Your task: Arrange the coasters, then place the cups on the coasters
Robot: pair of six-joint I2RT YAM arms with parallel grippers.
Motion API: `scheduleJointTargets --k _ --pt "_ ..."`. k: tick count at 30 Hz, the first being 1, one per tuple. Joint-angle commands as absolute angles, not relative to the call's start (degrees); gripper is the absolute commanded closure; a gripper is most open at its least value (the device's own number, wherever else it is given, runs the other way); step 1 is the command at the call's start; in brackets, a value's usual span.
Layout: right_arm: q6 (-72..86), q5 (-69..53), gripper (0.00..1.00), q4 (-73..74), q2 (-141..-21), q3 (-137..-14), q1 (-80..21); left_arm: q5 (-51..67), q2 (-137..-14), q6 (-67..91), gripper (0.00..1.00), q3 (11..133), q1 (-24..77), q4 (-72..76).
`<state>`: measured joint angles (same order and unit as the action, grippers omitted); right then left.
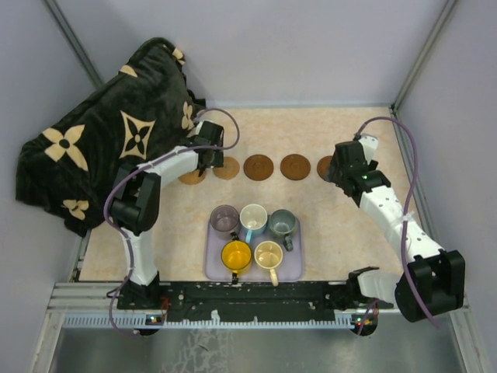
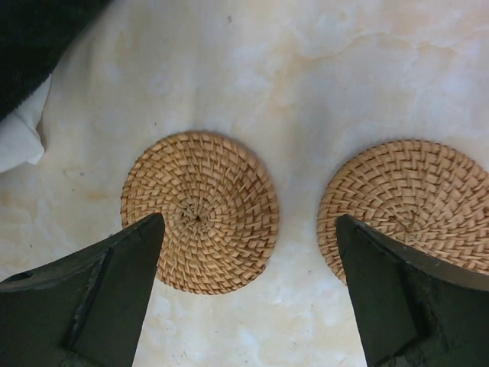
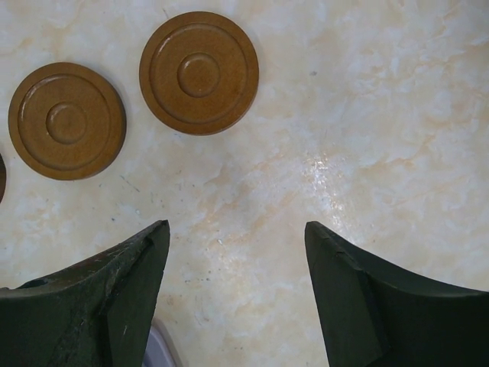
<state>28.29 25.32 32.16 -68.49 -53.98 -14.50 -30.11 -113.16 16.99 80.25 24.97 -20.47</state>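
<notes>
Coasters (image 1: 258, 167) look arranged in a row: two tan ones under the left gripper (image 2: 248, 223), brown ones ahead-left of the right gripper (image 3: 237, 229). Both jaws spread, empty. Cups (image 1: 253, 221) wait on tray (image 1: 213, 273) behind both; none placed.

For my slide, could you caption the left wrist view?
Open left gripper above two light woven coasters lying side by side.

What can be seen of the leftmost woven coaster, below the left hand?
The leftmost woven coaster is a round, light tan disc, plaited like rattan from its centre. It lies flat on the pale marbled table, apart from its woven neighbour. The open left hand hovers over it, seemingly not touching.
</notes>
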Motion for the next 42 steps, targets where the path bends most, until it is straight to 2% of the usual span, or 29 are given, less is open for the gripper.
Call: scheduleJointTargets --k 1,12,42 --pt "29.3 24.2 0.28 29.8 -66.6 -53.7 -14.5 -29.5 -113.7 12.8 0.01 83.1 25.8 -17.5" --pt "29.7 23.3 0.28 29.1 -67.1 -54.3 -14.5 -26.5 -117.1 9.0 0.01 85.5 26.8 -17.5" --pt "29.8 21.8 0.28 27.6 -68.8 -54.4 -14.5 -34.9 -121.1 7.6 0.01 86.7 29.2 -23.4"
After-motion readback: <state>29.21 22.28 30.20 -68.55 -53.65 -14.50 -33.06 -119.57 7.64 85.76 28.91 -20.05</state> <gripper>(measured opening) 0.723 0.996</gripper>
